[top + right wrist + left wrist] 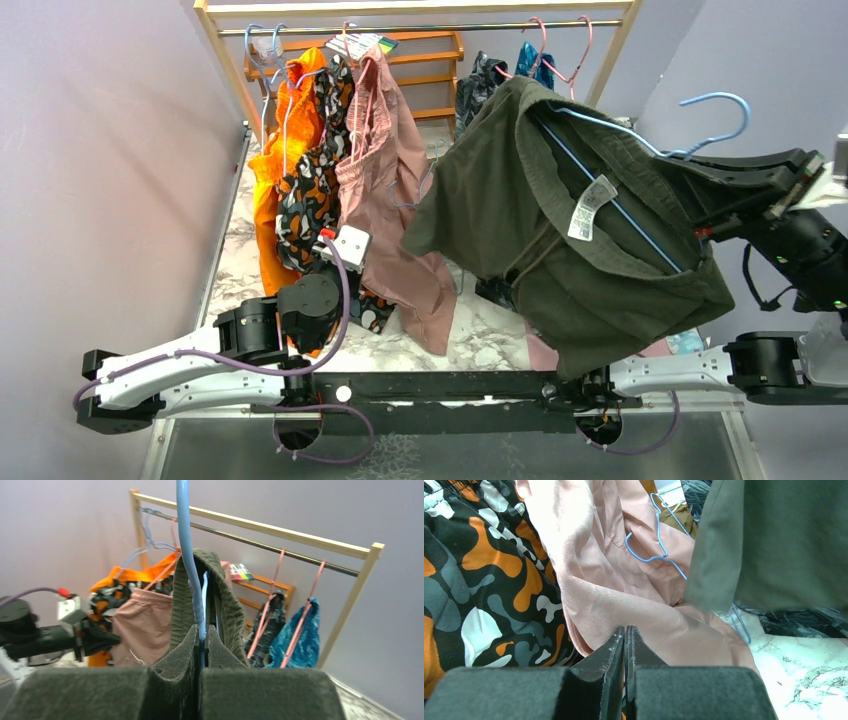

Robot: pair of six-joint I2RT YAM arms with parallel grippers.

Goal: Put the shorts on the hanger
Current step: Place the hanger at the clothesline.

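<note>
Olive shorts (520,200), white label (590,207) showing, seemingly draped over blue hanger (183,530); right tool (201,645) grips hanger wire; left tool (625,645) clenched, empty

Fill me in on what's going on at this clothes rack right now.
The right gripper is shut on the light-blue hanger and holds it up in the air in front of the rack. The olive-green shorts are draped over that hanger, whose hook is not on the rail. The left gripper is shut with nothing in it, low beside the dusty-pink shorts and the camo-print shorts.
</note>
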